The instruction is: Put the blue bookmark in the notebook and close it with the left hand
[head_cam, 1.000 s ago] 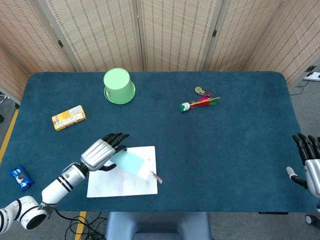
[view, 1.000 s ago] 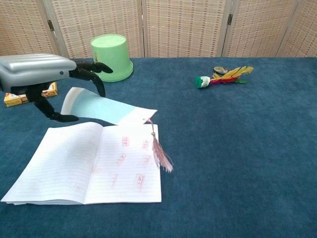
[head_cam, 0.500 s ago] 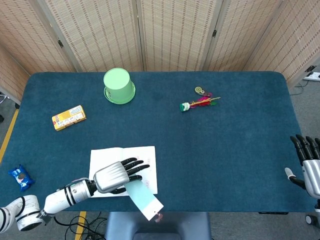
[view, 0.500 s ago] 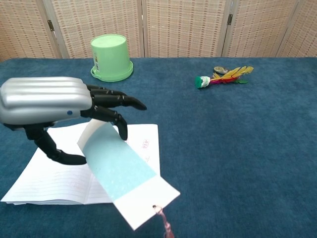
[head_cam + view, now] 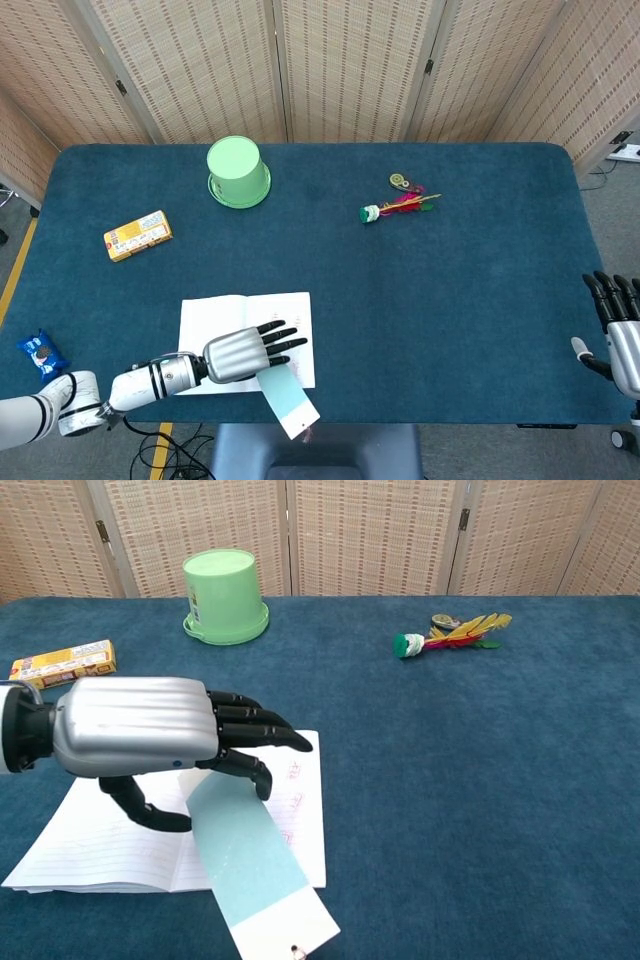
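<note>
Lower left of both views: the left hand (image 5: pixel 140 742) pinches the top of the long pale-blue card bookmark (image 5: pixel 250 865) between thumb and fingers (image 5: pixel 262 732), above the open white lined paper notebook (image 5: pixel 215 320) on the blue cloth counter (image 5: pixel 450 290). The bookmark's lower end overhangs the notebook's near edge, so placing it well probably means drawing it up-frame until it lies on the page near the spine. At the right edge of the head view, the right hand (image 5: pixel 618 325) is empty, its fingers apart.

The left hand (image 5: pixel 150 742) hides part of the notebook (image 5: pixel 100 830).

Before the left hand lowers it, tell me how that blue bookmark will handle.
The blue bookmark looks like thin card: it hangs flat and straight from the left hand, so probably fairly stiff yet light. Held only at its top end, it could swing or slip. Over the notebook, it may slide on paper.
</note>
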